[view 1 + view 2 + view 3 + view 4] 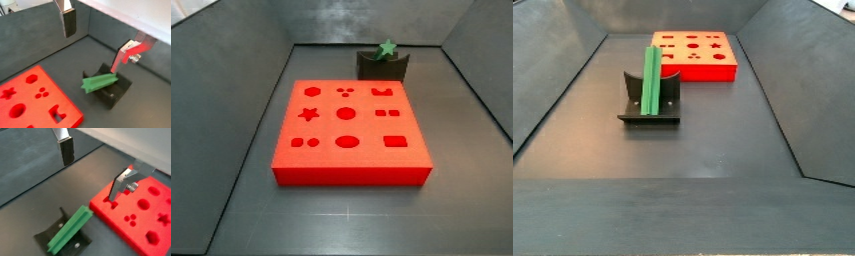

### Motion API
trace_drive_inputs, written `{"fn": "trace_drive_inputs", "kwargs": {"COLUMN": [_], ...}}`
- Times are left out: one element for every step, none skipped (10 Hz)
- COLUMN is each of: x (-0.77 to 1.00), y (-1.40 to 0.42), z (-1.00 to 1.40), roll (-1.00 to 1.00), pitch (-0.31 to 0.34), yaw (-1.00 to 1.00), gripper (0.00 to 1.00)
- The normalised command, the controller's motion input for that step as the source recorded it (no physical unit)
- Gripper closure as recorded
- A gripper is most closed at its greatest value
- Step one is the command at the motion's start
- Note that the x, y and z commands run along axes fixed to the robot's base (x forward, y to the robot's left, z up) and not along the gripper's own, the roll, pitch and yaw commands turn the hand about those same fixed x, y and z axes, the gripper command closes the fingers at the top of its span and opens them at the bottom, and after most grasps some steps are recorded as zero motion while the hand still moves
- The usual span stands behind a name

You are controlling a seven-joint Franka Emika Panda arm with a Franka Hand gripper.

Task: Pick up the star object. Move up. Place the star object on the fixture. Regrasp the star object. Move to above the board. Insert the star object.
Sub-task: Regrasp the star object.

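The star object (651, 75), a long bright-green peg, lies across the notch of the dark fixture (649, 118), and nothing grips it. A side view shows its star-shaped end (386, 48) on top of the fixture (382, 68), behind the red board (352, 150). In both wrist views my gripper (92, 52) (89, 182) hangs open and empty above the floor, with the peg (99, 82) (70, 229) and fixture (115, 94) below it. The board (33, 100) (140, 223) lies beside them. Neither side view shows the gripper.
Sloping dark grey walls (231, 90) (787, 70) enclose the floor on all sides. The board (714, 66) sits at the far end, a short gap from the fixture.
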Motion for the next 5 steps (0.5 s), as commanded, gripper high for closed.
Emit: {"fn": "trace_drive_inputs", "kwargs": {"x": [0.01, 0.01, 0.03, 0.04, 0.06], "y": [-0.02, -0.02, -0.02, -0.02, -0.03], "z": [0.01, 0.01, 0.00, 0.00, 0.00], "roll": [1.00, 1.00, 1.00, 1.00, 1.00], "pitch": [0.027, 0.031, 0.040, 0.050, 0.061], "yaw": [0.04, 0.05, 0.05, 0.05, 0.06], "gripper": [0.00, 0.00, 0.00, 0.00, 0.00]}}
